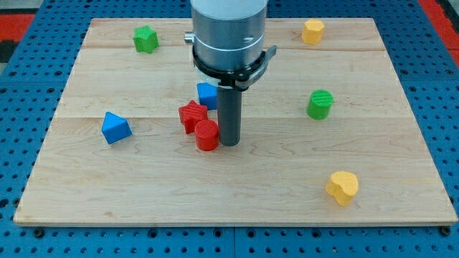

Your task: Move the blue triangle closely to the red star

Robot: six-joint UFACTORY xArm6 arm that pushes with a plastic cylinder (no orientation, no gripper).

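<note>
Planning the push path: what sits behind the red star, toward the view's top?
A blue block sits just behind the red star, apparently touching it. The arm's housing covers the board behind that, and my tip stands right of the red cylinder.

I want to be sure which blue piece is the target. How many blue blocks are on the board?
2: the blue triangle at the view's left, and a blue block just above the red star, partly hidden behind the arm.

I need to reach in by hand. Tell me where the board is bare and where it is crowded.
Bare: the bottom strip between blue triangle and yellow heart; also between green cylinder and my tip. Crowded: the middle, where red star, red cylinder and blue cube cluster by my tip.
</note>
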